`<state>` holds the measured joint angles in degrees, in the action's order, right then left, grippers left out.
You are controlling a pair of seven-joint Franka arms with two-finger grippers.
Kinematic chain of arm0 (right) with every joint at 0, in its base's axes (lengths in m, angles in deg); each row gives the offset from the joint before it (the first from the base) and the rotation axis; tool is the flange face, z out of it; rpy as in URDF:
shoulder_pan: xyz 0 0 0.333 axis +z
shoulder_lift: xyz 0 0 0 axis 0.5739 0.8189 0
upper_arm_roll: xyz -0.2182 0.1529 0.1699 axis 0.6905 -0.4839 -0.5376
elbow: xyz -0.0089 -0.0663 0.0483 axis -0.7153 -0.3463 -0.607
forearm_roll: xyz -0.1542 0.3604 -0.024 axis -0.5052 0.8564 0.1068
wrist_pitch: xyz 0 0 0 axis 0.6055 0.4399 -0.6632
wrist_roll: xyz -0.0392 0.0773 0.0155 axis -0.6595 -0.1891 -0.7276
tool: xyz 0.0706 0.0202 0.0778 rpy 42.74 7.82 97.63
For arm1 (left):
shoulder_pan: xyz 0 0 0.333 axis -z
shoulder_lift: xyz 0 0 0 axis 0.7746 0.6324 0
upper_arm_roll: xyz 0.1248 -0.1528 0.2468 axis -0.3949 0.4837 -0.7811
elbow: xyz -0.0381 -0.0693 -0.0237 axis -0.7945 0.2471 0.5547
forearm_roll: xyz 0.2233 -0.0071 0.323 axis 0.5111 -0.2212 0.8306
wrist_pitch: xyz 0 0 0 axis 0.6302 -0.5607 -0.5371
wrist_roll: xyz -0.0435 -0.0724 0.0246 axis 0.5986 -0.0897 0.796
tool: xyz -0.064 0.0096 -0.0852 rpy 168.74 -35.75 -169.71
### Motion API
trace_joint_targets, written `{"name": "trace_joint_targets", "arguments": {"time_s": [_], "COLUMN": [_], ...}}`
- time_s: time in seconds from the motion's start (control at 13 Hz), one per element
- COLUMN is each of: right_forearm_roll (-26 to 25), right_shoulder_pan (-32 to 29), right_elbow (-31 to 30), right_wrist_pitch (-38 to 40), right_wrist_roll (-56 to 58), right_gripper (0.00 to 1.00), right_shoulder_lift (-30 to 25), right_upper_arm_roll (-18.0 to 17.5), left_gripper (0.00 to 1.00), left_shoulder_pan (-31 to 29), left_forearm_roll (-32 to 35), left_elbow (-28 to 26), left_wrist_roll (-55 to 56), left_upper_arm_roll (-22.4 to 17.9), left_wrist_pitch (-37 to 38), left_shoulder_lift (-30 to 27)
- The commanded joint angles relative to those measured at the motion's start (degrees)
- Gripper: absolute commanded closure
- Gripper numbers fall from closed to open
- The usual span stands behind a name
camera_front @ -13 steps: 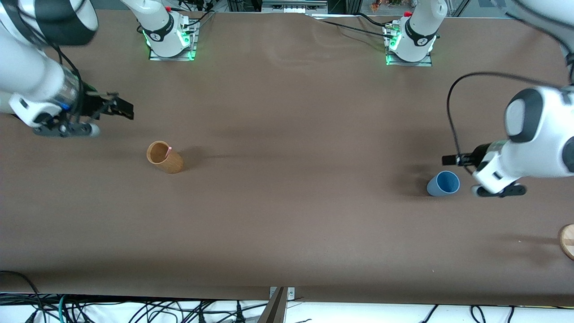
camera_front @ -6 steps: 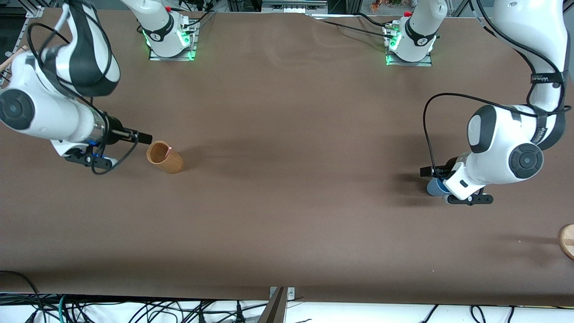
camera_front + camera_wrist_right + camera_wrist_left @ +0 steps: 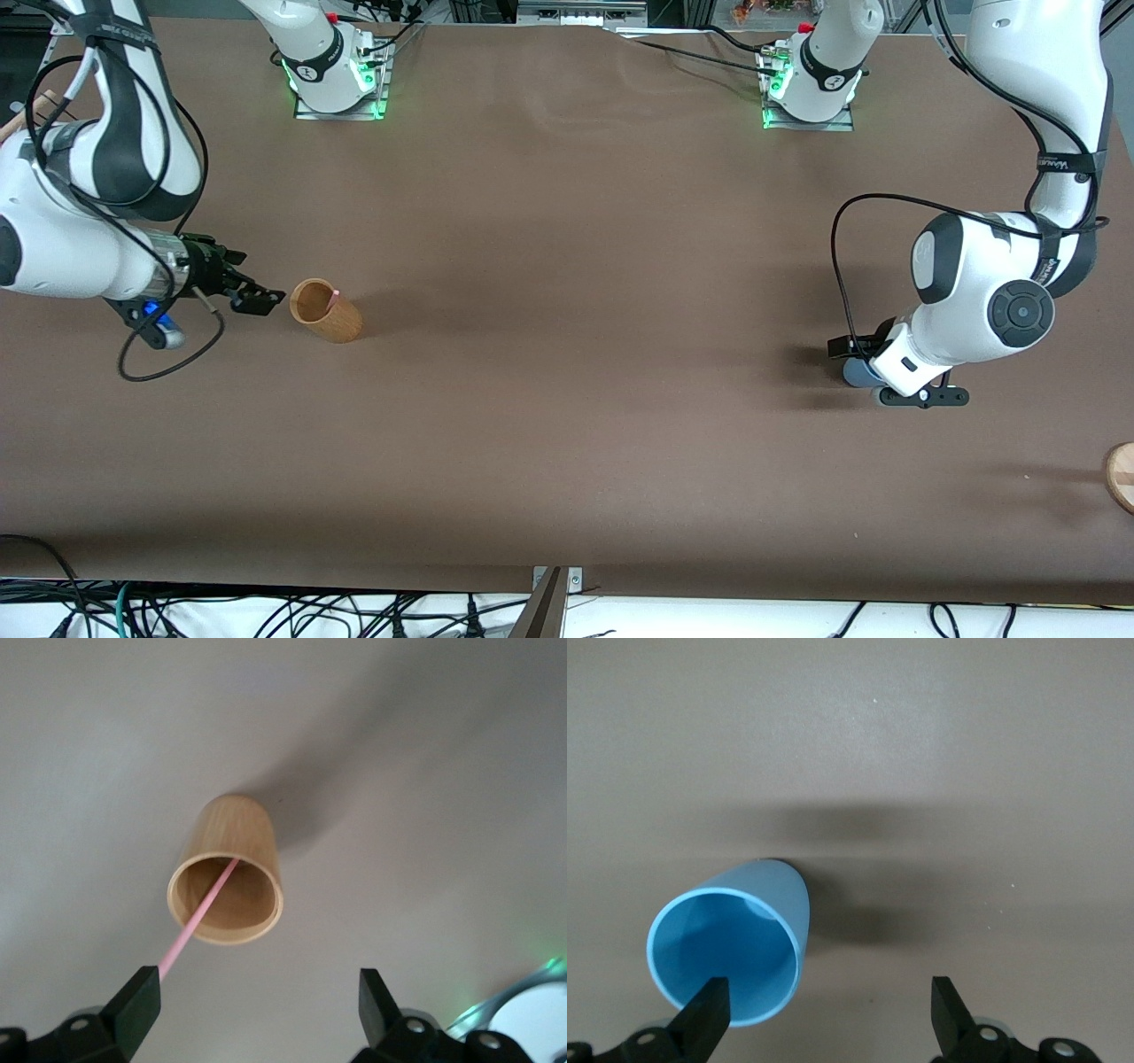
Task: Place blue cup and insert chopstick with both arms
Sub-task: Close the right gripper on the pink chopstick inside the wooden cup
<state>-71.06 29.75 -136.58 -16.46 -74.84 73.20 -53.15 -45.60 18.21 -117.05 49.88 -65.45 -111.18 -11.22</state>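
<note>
The blue cup (image 3: 731, 948) stands upright on the table toward the left arm's end, mostly hidden under the left arm in the front view (image 3: 854, 373). My left gripper (image 3: 828, 1014) is open low over it, with one finger (image 3: 707, 1008) over the cup's mouth; in the front view the gripper (image 3: 843, 347) sits at the cup. The pink chopstick (image 3: 197, 921) leans in a tan wooden cup (image 3: 229, 890), which also shows in the front view (image 3: 326, 312). My right gripper (image 3: 255, 1001) is open beside that cup (image 3: 259, 301), with one finger (image 3: 137, 997) close to the chopstick's upper end.
A round wooden piece (image 3: 1122, 476) lies at the table's edge at the left arm's end, nearer the front camera. The arm bases (image 3: 335, 71) stand along the table edge farthest from the camera. Cables hang off the edge nearest the front camera.
The left gripper has come over the blue cup, which is now mostly hidden in the front view. The right gripper has swung down close beside the wooden cup. Neither cup has moved.
</note>
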Motion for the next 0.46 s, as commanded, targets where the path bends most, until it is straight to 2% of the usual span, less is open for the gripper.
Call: {"name": "trace_joint_targets", "arguments": {"time_s": [0.0,0.23,0.31,0.38], "right_forearm_roll": [1.0,0.5,0.3,0.3], "right_shoulder_pan": [0.4,0.9,1.3,1.8], "right_elbow": [2.6,5.0,6.4,7.9], "right_wrist_pitch": [-1.9,-4.5,-4.5,-4.5], "right_wrist_roll": [-12.2,-25.9,-28.1,-31.0], "right_gripper": [0.01,0.01,0.01,0.01], "right_shoulder_lift": [2.8,6.5,7.7,8.9], "right_upper_arm_roll": [-0.5,-0.7,-0.7,-0.7], "left_gripper": [0.0,0.01,0.1,0.25], "left_shoulder_pan": [-0.1,-0.6,-0.6,-0.7], "left_forearm_roll": [3.0,3.2,3.2,3.2], "left_elbow": [-4.0,-5.8,-5.8,-5.9], "left_wrist_roll": [-0.2,-0.3,-0.2,-0.2], "left_upper_arm_roll": [0.1,0.1,0.1,0.1], "left_wrist_pitch": [-6.6,-9.7,-9.9,-10.8], "left_shoulder_lift": [0.0,0.5,1.0,1.6]}}
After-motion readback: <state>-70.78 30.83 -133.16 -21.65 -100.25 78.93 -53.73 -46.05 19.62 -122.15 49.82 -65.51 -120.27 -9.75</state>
